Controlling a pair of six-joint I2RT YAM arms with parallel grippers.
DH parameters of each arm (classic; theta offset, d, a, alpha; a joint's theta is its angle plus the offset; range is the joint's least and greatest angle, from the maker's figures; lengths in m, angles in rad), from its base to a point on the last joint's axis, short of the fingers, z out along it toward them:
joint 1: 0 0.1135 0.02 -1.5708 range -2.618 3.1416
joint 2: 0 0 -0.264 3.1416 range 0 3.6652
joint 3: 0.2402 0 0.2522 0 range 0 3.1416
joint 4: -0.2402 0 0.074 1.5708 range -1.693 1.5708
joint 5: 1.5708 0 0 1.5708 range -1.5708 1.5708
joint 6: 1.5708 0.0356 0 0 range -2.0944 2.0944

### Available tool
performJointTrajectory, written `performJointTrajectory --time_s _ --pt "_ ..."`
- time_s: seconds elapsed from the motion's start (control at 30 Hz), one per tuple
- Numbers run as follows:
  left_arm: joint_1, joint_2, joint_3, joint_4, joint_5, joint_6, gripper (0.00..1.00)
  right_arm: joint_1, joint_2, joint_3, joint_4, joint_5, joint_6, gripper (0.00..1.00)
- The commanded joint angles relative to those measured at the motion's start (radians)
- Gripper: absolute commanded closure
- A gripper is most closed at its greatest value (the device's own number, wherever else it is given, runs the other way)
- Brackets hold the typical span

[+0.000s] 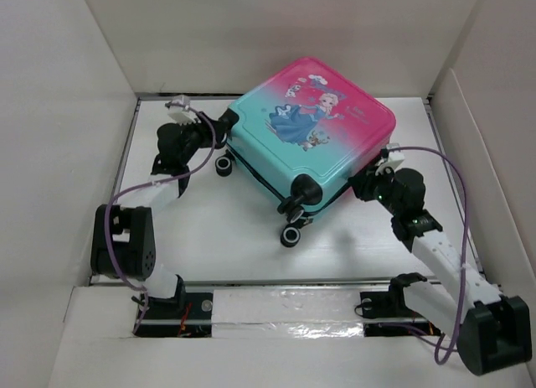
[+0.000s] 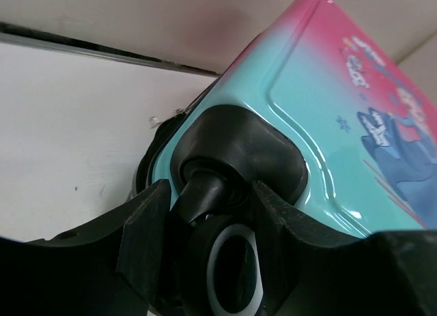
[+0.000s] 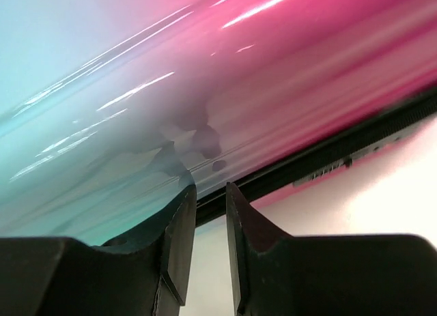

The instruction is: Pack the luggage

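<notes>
Luggage: the luggage [image 1: 311,128] lay shut and flat on the white table [image 1: 209,245], with its princess print facing up. It sat toward the far middle, turned so that one corner pointed back at your arm bases.
Left gripper: your left gripper [image 2: 212,192] was at the teal left corner of the case. Its jaws stood about half apart and were closed around a wheel [image 2: 229,278], one finger on each side of it.
Wheel housing: the black housing [image 2: 242,152] was set into the teal shell just above that wheel.
Right gripper: your right gripper [image 3: 210,188] was at the right side of the case. Its fingers were only a narrow slit apart, with nothing between them.
Right fingertips: they sat close against the shell, beside the black zip seam [image 3: 328,152]. You could not tell whether they touched it.
Near corner: a white-rimmed caster [image 1: 291,235] stuck out over bare table.
</notes>
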Motion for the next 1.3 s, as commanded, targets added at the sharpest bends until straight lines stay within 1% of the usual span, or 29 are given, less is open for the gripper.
performJointTrajectory --time_s 0.0,0.03,0.1,0.17,0.2,0.23,0.27,0.3,0.33,0.37,0.4,0.43,0.5,0.57,0.6,0.67,0.7,0.77,0.8,0.9,1.0,1.07,1.17,1.23,1.27 --pt "-0.059 -0.118 -0.156 0.066 0.045 -0.238 1.00 -0.028 0.140 0.140 0.261 -0.294 -0.028 0.69" --pt "-0.059 -0.139 -0.205 0.075 0.027 -0.251 1.00 -0.028 0.170 0.198 0.238 -0.315 -0.054 0.69" --pt "-0.059 -0.197 -0.240 0.093 0.025 -0.276 1.00 -0.028 0.202 0.223 0.187 -0.317 -0.066 0.66" --pt "-0.059 -0.233 -0.241 0.060 0.008 -0.299 1.00 -0.004 0.165 0.168 0.197 -0.281 -0.059 0.62" --pt "-0.059 -0.237 -0.219 0.049 0.019 -0.318 1.00 -0.003 0.107 0.092 0.208 -0.254 -0.039 0.58" --pt "-0.059 -0.239 -0.207 0.043 0.035 -0.334 1.00 0.009 0.074 0.091 0.224 -0.244 -0.028 0.58" --pt "-0.059 -0.242 -0.195 0.044 0.048 -0.349 1.00 0.009 0.037 0.003 0.243 -0.229 -0.011 0.57" --pt "-0.059 -0.250 -0.188 0.047 0.057 -0.366 1.00 0.019 -0.003 -0.046 0.257 -0.202 0.005 0.65" --pt "-0.059 -0.254 -0.178 0.050 0.068 -0.381 1.00 0.020 -0.089 -0.097 0.274 -0.191 0.042 0.75" --pt "-0.059 -0.260 -0.172 0.052 0.072 -0.401 1.00 0.030 -0.135 -0.146 0.289 -0.179 0.062 0.84" --pt "-0.059 -0.271 -0.165 0.041 0.072 -0.406 1.00 0.044 -0.179 -0.231 0.294 -0.157 0.079 1.00" --pt "-0.059 -0.276 -0.158 0.034 0.074 -0.411 1.00 0.044 -0.260 -0.269 0.300 -0.154 0.097 1.00" --pt "-0.059 -0.296 -0.161 0.029 0.069 -0.424 1.00 0.072 -0.335 -0.341 0.277 -0.122 0.101 1.00" --pt "-0.059 -0.306 -0.171 0.035 0.066 -0.437 1.00 0.101 -0.414 -0.372 0.258 -0.087 0.104 1.00" --pt "-0.059 -0.320 -0.178 0.041 0.066 -0.444 1.00 0.110 -0.427 -0.384 0.253 -0.051 0.102 0.90" --pt "-0.059 -0.331 -0.198 0.043 0.060 -0.446 1.00 0.119 -0.415 -0.392 0.248 -0.031 0.092 0.72" --pt "-0.059 -0.339 -0.204 0.041 0.057 -0.447 1.00 0.119 -0.396 -0.389 0.248 -0.017 0.084 0.59" --pt "-0.059 -0.342 -0.210 0.026 0.049 -0.440 1.00 0.119 -0.349 -0.364 0.259 -0.004 0.052 0.52" --pt "-0.059 -0.337 -0.210 0.021 0.048 -0.437 1.00 0.119 -0.296 -0.351 0.264 0.003 0.039 0.49" --pt "-0.059 -0.322 -0.213 0.015 0.057 -0.431 1.00 0.119 -0.194 -0.300 0.279 0.048 0.010 0.46" --pt "-0.059 -0.307 -0.216 0.000 0.065 -0.423 1.00 0.119 -0.140 -0.275 0.313 0.119 -0.004 0.46" --pt "-0.059 -0.303 -0.225 -0.005 0.063 -0.415 1.00 0.119 -0.096 -0.275 0.372 0.124 -0.011 0.46" --pt "-0.059 -0.294 -0.227 -0.020 0.068 -0.411 1.00 0.119 -0.019 -0.265 0.432 0.090 -0.024 0.47" --pt "-0.059 -0.288 -0.227 -0.022 0.072 -0.409 0.91 0.119 0.019 -0.255 0.467 0.055 -0.019 0.48" --pt "-0.059 -0.287 -0.227 -0.025 0.074 -0.411 0.82 0.119 0.053 -0.254 0.499 0.044 -0.016 0.48"
